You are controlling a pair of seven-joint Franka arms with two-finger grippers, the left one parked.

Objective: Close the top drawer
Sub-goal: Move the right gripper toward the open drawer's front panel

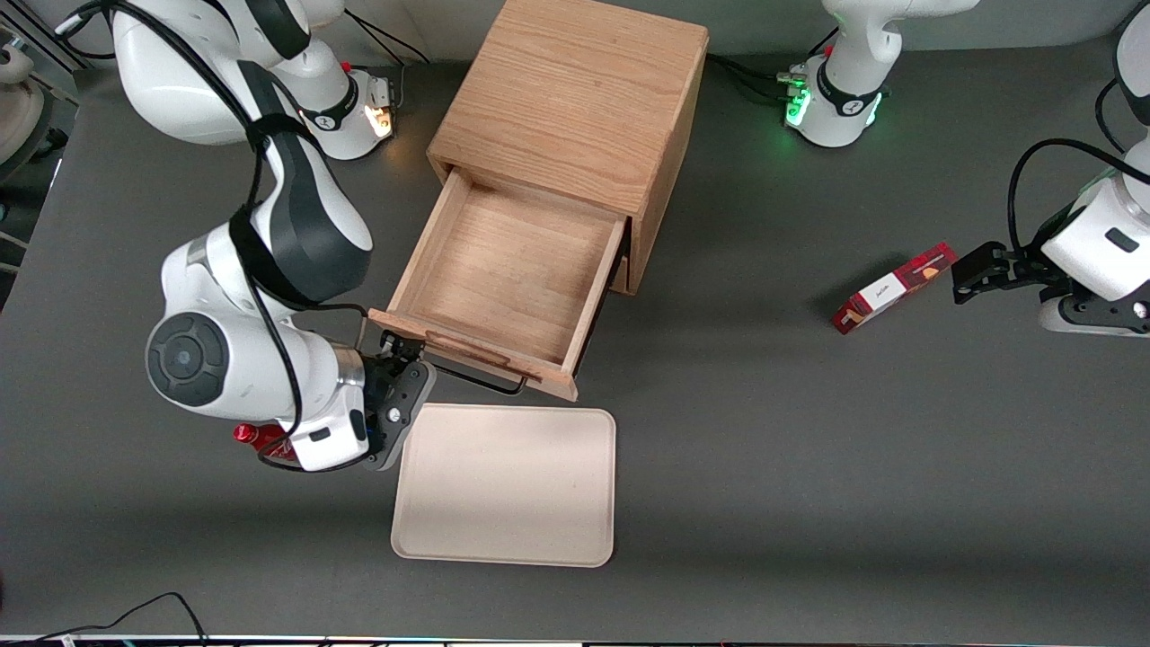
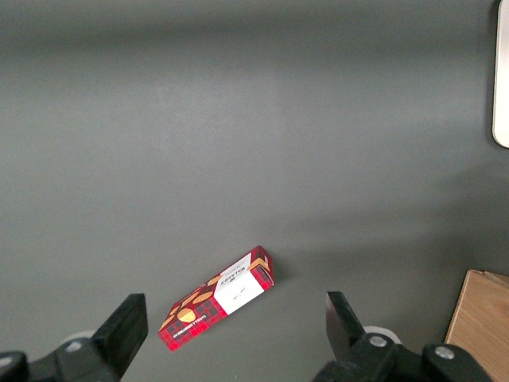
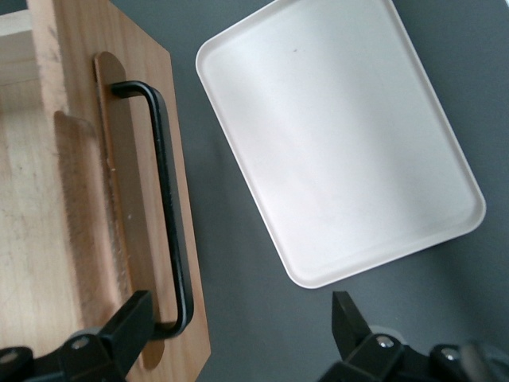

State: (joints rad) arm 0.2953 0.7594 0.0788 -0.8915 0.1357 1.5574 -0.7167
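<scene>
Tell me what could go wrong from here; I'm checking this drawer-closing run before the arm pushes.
The hand is open at one end of the top drawer's front, by the black handle. Pushing there, off-centre, could skew the fully extended drawer so it jams, or slide the cabinet itself. One finger sits beside the handle's end and might snag on it. The tray lies close in front, so the wrist could nudge it.

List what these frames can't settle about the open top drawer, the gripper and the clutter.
- Lower drawer: front view, hidden under the pulled-out light oak top drawer.
- Gripper: open beside the black wire handle; contact unclear, depth hard to judge from the right wrist view's angle.
- Small red object: front view, mostly covered by the working arm.
</scene>
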